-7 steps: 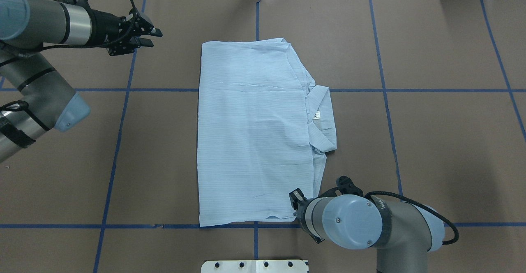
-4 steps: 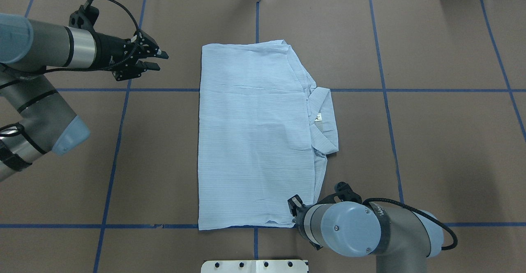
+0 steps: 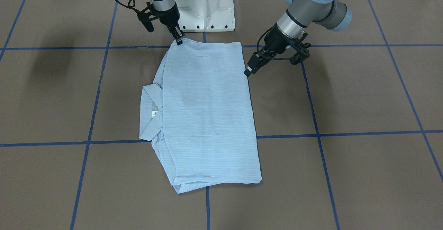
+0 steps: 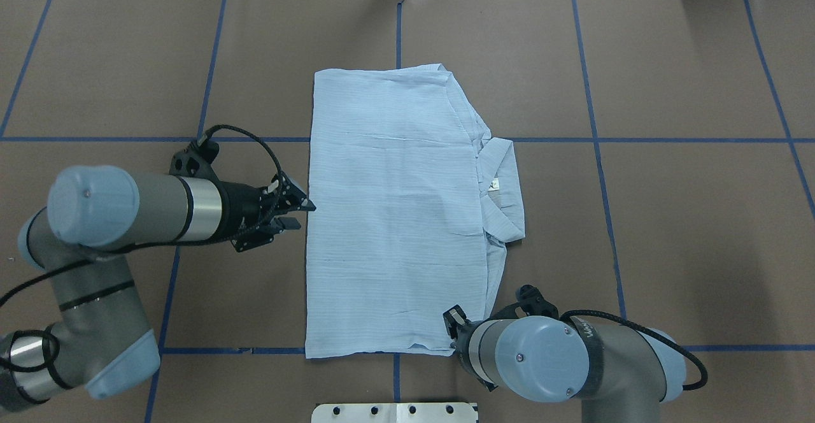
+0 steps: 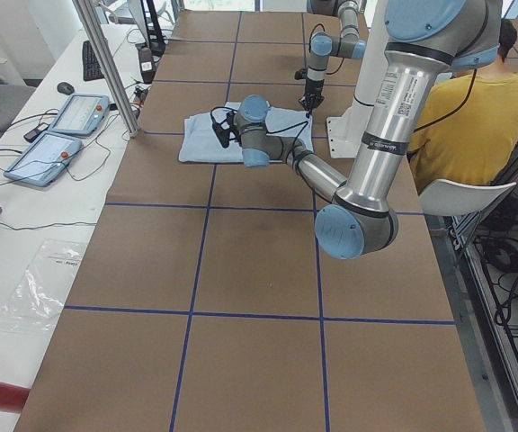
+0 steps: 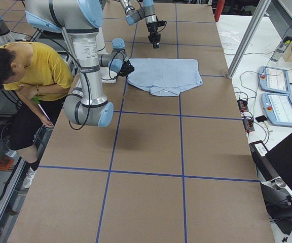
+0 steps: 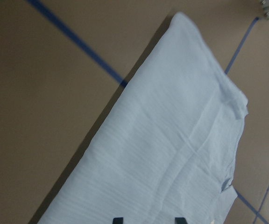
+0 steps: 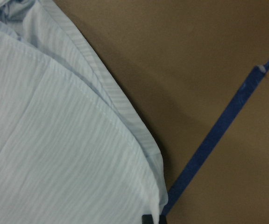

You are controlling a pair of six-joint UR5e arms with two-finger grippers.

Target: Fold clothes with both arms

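Mid-fold: we see the right gripper (image 3: pixel 179 41) apparently pinching a corner of the thin light-blue striped shirt (image 4: pixel 395 206); the open left gripper (image 4: pixel 303 215), beside its edge, should probably grasp next.

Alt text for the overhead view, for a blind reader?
A folded light blue striped shirt lies on a brown table. The left gripper, fingers open, is beside its left edge; the right arm overhangs its lower-right corner.

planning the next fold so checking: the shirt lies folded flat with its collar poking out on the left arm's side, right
Not quite. The collar pokes out on the side of the right arm, away from the left gripper, as the overhead exterior view shows. The shirt does lie folded flat.
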